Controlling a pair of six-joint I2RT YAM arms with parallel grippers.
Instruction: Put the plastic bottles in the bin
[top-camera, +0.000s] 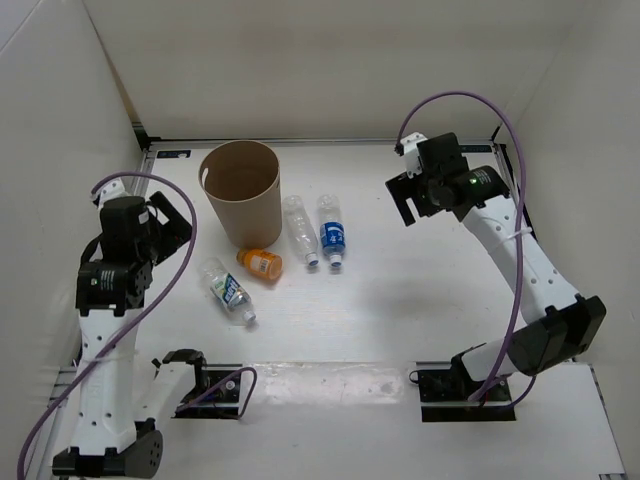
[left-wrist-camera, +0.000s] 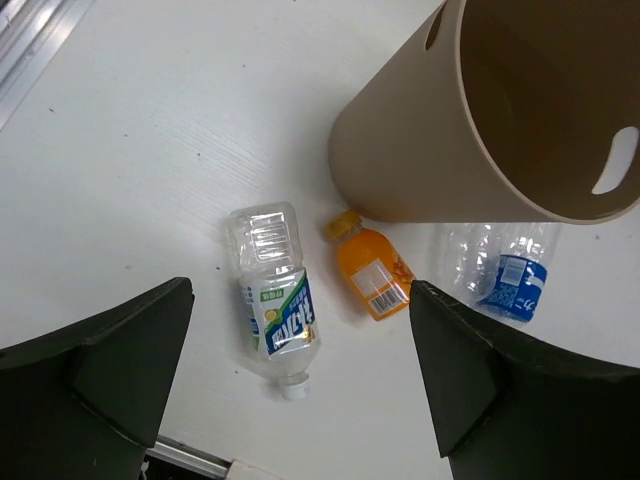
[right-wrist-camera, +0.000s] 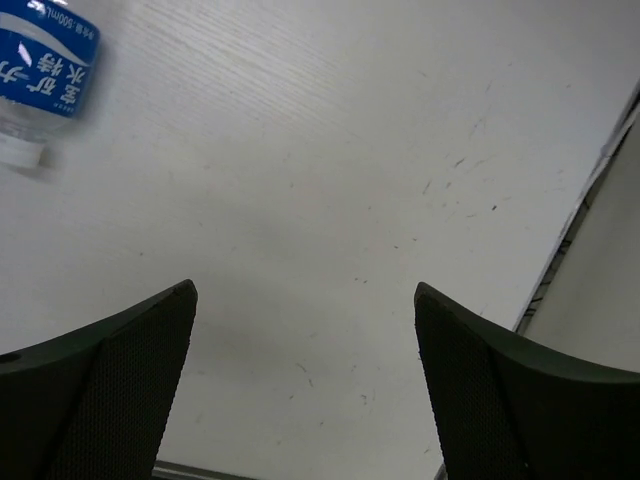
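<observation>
The four plastic bottles are seen lying on their sides on the white table (top-camera: 400, 300), outside the bin (top-camera: 240, 190), which stands upright at the far left. The left gripper (top-camera: 172, 222) is held above the table just left of the bin, its fingers spread wide with nothing between them. In the left wrist view the blue-green bottle (left-wrist-camera: 275, 310) is framed directly between the fingers of the left gripper (left-wrist-camera: 300, 288), with the orange bottle (left-wrist-camera: 372, 272) just to its right and the bin (left-wrist-camera: 420, 130) beyond. The right gripper (top-camera: 410, 200) is held well apart from the bottles, to their right, likewise spread and empty. In the view from the right gripper (right-wrist-camera: 305, 290) only the cap end of the blue-label bottle (right-wrist-camera: 45, 70) is caught, at the top left corner.

The blue-green bottle (top-camera: 229, 291) is clear and ribbed, with a white cap. The orange bottle (top-camera: 260, 262) is short and is placed with its cap end just beside the bin's base. The plain clear bottle (top-camera: 299, 230) and the blue-label bottle (top-camera: 332, 233) are laid side by side, caps towards the arms. The bin is a brown thin-walled cylinder with slots cut near its rim.

White characters are printed on both blue labels but cannot be read with certainty. A barcode is shown on the orange bottle's white patch.
</observation>
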